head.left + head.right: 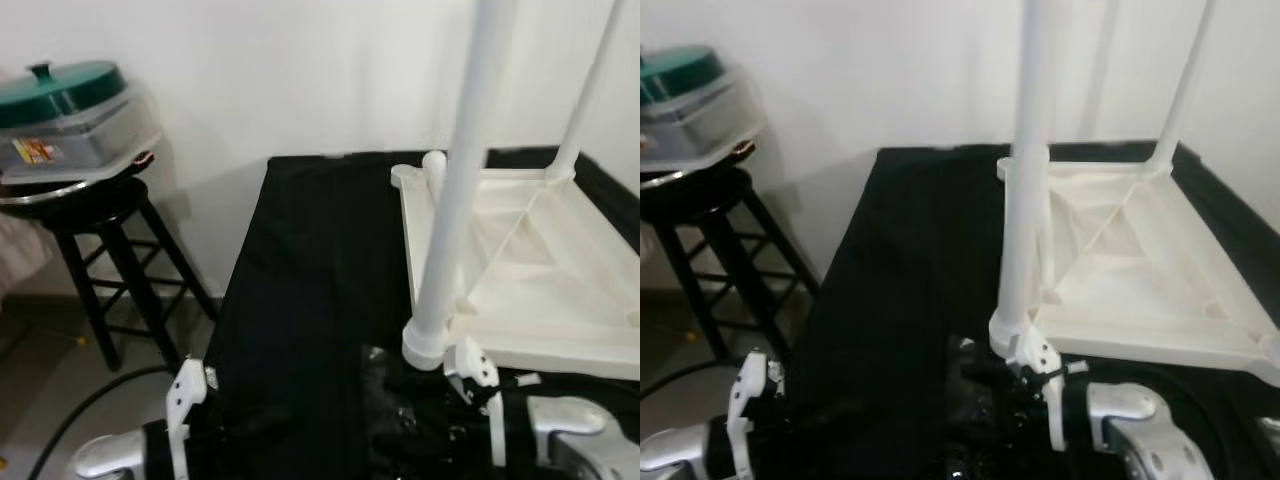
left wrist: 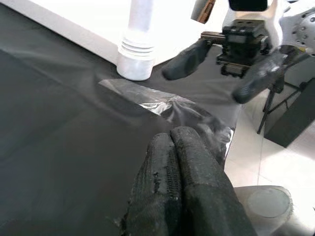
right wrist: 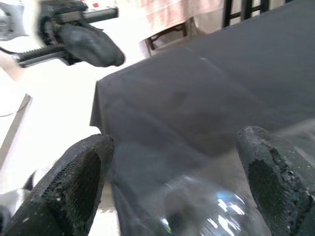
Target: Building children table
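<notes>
The children table [image 1: 530, 270] lies upside down, white, on the black-draped counter [image 1: 310, 300] near its far right corner, legs pointing up; the nearest leg [image 1: 455, 200] stands at the front left corner. In the left eye view both silver arms reach in low from the near edge, with black cloth and crinkled clear plastic between them. A dark stool [image 1: 95, 250] carrying a green-lidded container [image 1: 70, 115] stands left of the counter. In the left wrist view the left pincer [image 2: 172, 162] is closed down at the cloth near crinkled clear plastic [image 2: 162, 103]. In the right wrist view the right pincer [image 3: 172, 182] spreads wide over the plastic.
</notes>
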Controlling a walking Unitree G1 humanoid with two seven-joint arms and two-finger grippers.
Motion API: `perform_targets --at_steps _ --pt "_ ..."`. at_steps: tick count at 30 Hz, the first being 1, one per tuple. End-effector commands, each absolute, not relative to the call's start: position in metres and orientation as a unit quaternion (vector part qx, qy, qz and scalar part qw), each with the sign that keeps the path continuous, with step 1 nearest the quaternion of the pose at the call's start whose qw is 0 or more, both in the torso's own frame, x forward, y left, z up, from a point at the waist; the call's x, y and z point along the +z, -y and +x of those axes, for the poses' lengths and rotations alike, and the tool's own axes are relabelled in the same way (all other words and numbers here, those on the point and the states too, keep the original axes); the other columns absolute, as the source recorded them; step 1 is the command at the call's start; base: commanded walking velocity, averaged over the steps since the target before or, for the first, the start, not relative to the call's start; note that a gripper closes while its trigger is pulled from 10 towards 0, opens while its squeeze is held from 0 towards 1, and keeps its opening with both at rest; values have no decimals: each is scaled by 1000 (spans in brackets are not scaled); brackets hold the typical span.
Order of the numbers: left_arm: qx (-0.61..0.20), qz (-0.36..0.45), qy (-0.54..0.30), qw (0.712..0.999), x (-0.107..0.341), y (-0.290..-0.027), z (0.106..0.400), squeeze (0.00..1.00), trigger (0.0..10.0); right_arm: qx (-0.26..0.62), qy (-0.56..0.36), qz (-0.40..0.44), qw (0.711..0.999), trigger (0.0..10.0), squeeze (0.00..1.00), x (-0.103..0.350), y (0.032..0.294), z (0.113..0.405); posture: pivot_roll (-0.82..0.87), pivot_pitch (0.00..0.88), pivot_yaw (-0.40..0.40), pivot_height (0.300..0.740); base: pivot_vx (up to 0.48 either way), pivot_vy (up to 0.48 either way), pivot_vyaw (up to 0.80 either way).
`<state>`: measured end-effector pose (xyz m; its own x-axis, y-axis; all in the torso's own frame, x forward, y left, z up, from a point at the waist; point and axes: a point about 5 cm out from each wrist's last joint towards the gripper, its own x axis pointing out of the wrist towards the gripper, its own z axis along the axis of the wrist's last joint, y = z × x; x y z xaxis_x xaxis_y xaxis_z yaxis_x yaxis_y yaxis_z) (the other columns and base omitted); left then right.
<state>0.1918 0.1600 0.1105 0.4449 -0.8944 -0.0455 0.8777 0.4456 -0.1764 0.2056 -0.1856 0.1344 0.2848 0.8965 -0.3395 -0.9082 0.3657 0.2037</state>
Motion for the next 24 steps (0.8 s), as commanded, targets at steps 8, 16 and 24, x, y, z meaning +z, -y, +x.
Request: perform_targets --at_steps 8,16,24 --pt "-518 -57 -46 852 112 -156 198 0 10000 598 -204 -7 775 10000 0 136 178 200 -88 0 42 740 0 0 -800" --pt "-507 -58 -32 859 109 -152 201 0 10000 623 -206 1 755 10000 0 131 163 194 -90 0 42 740 0 0 -800" --pt "-487 -57 -20 871 107 -151 203 0 10000 623 -206 0 755 10000 0 131 164 196 -90 0 39 740 0 0 -800"
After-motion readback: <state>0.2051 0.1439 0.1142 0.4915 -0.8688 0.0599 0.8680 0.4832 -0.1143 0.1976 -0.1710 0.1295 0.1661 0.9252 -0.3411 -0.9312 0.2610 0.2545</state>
